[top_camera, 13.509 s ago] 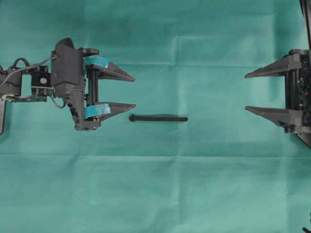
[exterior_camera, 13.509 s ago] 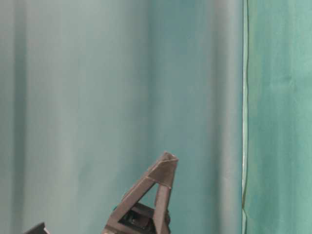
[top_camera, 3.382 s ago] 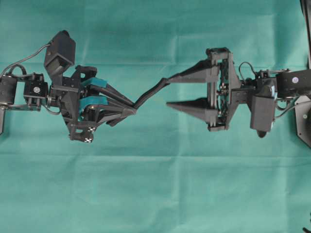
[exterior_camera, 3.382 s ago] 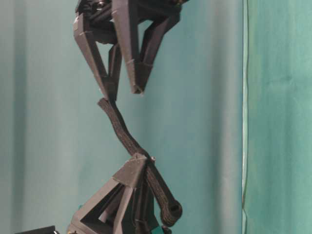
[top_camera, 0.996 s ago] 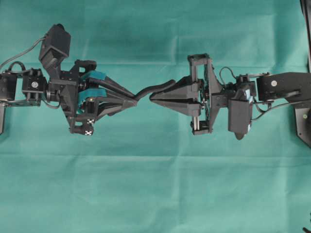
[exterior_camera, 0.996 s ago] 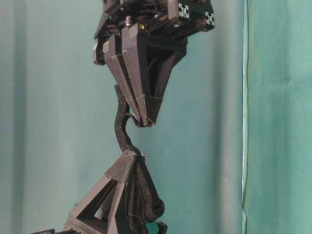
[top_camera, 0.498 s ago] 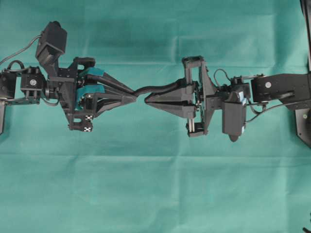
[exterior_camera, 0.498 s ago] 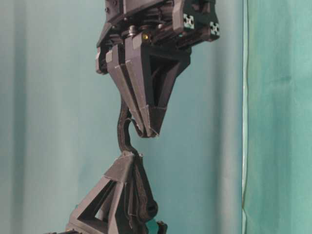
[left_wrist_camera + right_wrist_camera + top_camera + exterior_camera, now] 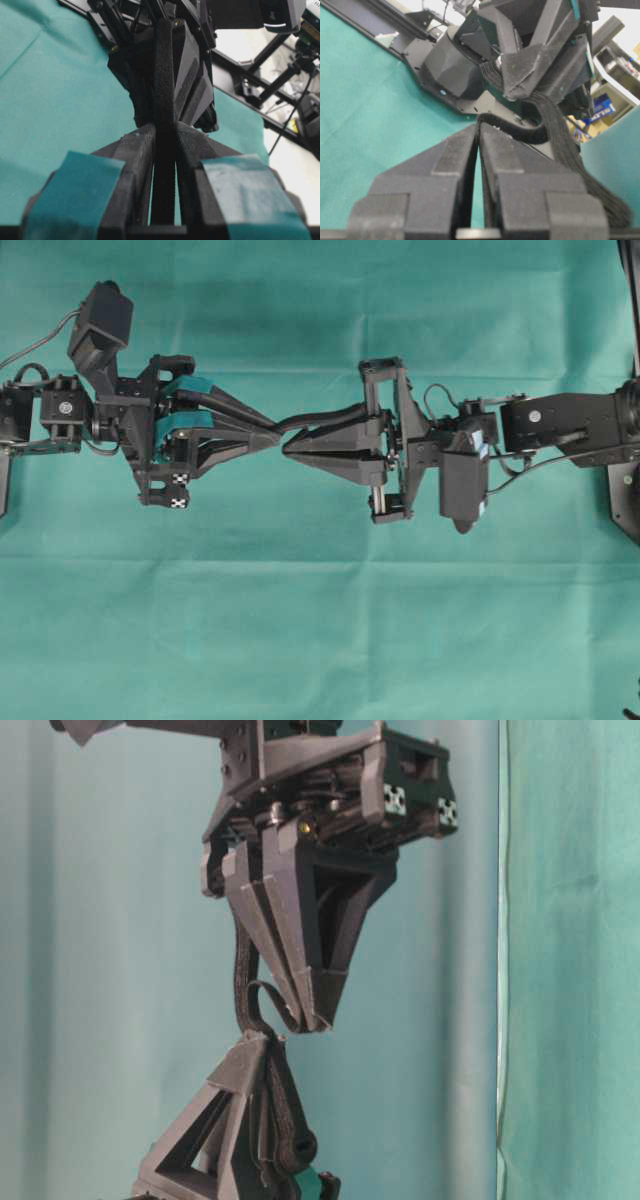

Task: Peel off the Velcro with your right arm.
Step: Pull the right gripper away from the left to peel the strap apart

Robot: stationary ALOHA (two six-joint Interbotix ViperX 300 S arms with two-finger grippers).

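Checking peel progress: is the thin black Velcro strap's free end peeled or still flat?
Peeled: one layer of the Velcro strap curls away into the shut right pincer.

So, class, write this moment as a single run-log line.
left gripper: shut on Velcro | right gripper: shut, pinching a Velcro layer | strap: bowed between tips, off the cloth | peel: not finished

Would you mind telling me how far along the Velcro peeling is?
Done: the left gripper holds the Velcro off the table. In hand: the right gripper is shut on one peeled layer's end, curling it away. Left: pulling the layers fully apart.
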